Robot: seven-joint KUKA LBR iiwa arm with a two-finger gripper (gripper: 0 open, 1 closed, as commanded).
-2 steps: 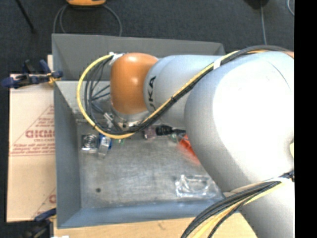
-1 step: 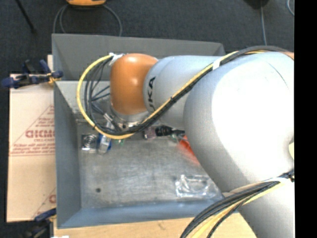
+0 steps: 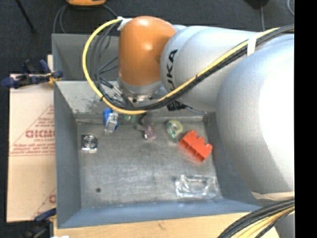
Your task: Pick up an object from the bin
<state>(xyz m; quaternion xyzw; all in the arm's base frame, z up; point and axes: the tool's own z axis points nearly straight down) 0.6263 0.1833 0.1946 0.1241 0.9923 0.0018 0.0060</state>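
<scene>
The pale grey KUKA arm (image 3: pixel 233 83) takes up the right and upper middle of the frame and reaches leftward over the grey metal bin (image 3: pixel 67 148). A yellow cable (image 3: pixel 91 43) loops round its wrist. Its rounded orange cover (image 3: pixel 141 48) sits at upper centre, above the bin's far wall. Under that cover the gripper (image 3: pixel 140 119) hangs low over the far strip of the bin floor. The wrist hides most of it, so I cannot tell whether it is wide, narrow or holding anything.

On the floor, the orange-red toothed plastic block (image 3: pixel 195 146) lies tilted, right of centre. The crumpled clear plastic piece (image 3: pixel 195 186) lies at lower right by the near wall, well apart from the gripper. The small blue and white piece (image 3: pixel 110 120) stands just left of the gripper, near the far wall. The pale green translucent ring (image 3: pixel 173 129) lies between the gripper and the block. The shiny round metal piece (image 3: pixel 89 143) lies alone at the left. The small pinkish-purple lump (image 3: pixel 148 132) lies just below the gripper in the frame and is the thing nearest to it. I cannot tell whether the two touch.
</scene>
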